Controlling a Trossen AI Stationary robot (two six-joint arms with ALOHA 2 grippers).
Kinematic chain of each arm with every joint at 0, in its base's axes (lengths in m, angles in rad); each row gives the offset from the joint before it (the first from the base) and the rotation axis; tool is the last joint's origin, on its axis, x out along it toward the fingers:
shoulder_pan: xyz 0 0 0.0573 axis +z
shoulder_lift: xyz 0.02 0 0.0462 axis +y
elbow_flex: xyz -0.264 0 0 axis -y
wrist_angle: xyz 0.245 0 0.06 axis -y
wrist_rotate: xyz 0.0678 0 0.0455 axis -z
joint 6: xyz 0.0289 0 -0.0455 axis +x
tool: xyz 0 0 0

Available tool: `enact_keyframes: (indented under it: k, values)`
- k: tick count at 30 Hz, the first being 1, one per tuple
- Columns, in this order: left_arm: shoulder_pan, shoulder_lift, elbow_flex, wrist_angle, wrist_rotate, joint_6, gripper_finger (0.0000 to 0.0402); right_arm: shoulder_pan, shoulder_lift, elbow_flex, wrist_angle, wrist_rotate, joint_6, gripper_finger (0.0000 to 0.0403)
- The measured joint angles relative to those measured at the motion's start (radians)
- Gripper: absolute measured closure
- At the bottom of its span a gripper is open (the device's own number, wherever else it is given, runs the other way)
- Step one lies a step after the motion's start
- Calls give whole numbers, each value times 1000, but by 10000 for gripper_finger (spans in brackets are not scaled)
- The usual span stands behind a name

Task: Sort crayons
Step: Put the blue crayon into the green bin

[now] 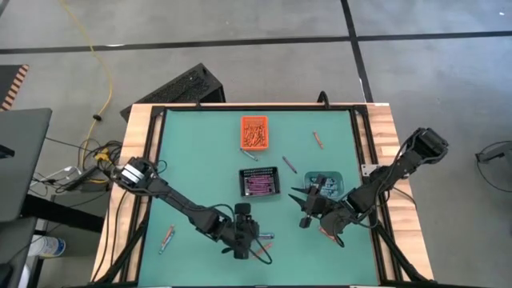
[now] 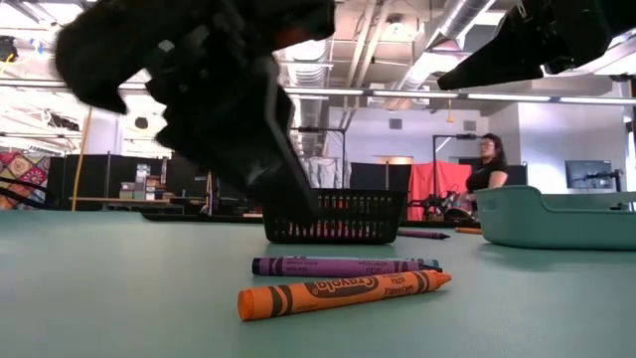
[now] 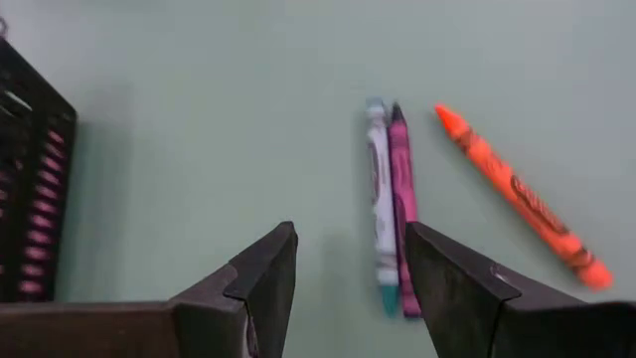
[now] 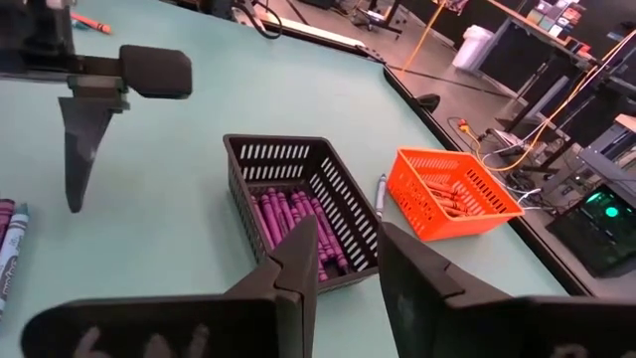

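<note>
Crayons, three thin paper-wrapped sticks, lie loose on the green counter (image 3: 199,109) just ahead of the left claw (image 3: 348,268): a blue-teal crayon (image 3: 380,199) and a purple crayon (image 3: 402,204) touching side by side, and an orange crayon (image 3: 522,199) a little apart, angled away from the pair. The left claw hovers spread and empty, its fingers roughly in line with the pair's long axis, the pair lying slightly toward one finger. This arm is clearly the nearer. The right claw (image 4: 343,264), parted and holding nothing, hangs near the black mesh bin of purple crayons (image 4: 298,204). The orange wrapper reads "Crayola" (image 2: 343,288).
</note>
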Motion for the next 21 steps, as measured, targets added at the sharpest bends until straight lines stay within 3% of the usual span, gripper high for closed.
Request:
enact_keyframes:
  k: [21]
  values:
    - [-5,68,-1,23,-20,1,223,-1,0,-1,-4,0,10,298]
